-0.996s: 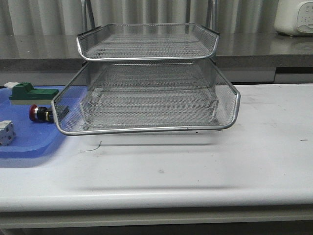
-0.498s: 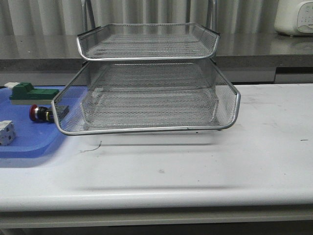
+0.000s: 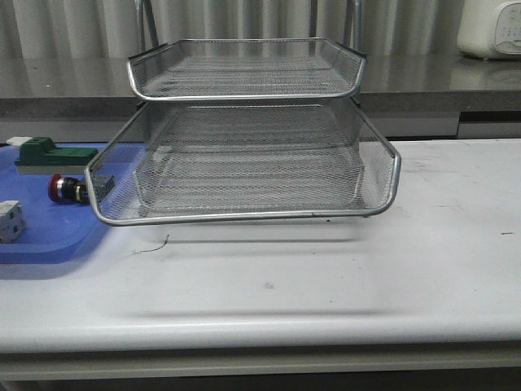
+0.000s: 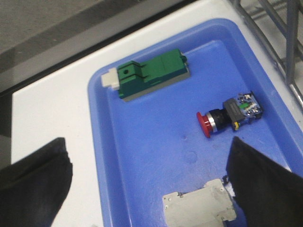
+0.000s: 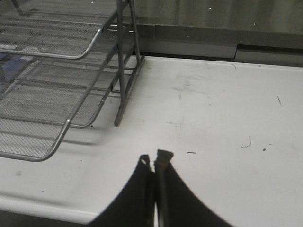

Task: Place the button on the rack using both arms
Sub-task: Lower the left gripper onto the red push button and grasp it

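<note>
Left wrist view — green block (image 4: 154, 75), grey part (image 4: 199, 207) below button (image 4: 229, 113).

One rack, one tray, three small parts, two grippers.

One wire-mesh rack (image 3: 244, 155) stands on one white table (image 3: 326, 277); two of its sliding trays show plainly and a third seems to sit inside the lower one, though the mesh blurs it. One blue tray (image 4: 142, 156) holds one red-headed button (image 4: 229, 116), one green block (image 4: 151, 75) with a white end, and one grey flat part (image 4: 199, 208). The front view shows that grey part from its side, on that same tray. Two grippers appear: the left gripper (image 4: 147, 175) with two dark fingers, the right gripper (image 5: 154, 163) likewise with two.
</note>
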Controlling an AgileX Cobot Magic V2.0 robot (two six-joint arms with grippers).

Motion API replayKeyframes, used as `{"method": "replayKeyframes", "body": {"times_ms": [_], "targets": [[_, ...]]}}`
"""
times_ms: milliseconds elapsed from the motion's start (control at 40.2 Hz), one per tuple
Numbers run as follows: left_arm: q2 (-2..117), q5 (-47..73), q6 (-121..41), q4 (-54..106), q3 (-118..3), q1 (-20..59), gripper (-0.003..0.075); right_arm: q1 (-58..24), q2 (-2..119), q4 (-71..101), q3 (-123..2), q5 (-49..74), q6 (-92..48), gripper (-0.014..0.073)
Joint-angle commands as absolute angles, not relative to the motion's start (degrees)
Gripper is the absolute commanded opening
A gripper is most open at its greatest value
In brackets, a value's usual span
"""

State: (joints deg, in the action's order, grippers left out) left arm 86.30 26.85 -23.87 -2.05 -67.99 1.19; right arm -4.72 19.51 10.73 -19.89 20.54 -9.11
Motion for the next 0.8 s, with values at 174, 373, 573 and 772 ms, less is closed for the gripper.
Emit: {"method": "replayKeyframes", "body": {"times_ms": [174, 373, 573, 772], "targets": [[99.9, 47.2, -48.5, 19.8, -86.0, 0.5, 0.0629, -4.7, 19.8, 10.7, -21.4, 16.2, -9.1, -0.0061], [110.3, 52.5, -51.5, 20.1, -97.7, 0.8, 0.0629, -4.7, 19.8, 10.7, -21.4, 16.2, -9.1, -0.0061], [118.1, 59.9, -52.4, 19.8, -106.5, 0.9, 0.0629, -4.7, 19.8, 10.7, -21.4, 16.2, -9.1, -0.0061], [123.4, 61.3, -52.4, 16.9, -112.1, 1.5, 0.0629, -4.7, 19.8, 10.7, -21.4, 16.2, -9.1, -0.0061]]}}
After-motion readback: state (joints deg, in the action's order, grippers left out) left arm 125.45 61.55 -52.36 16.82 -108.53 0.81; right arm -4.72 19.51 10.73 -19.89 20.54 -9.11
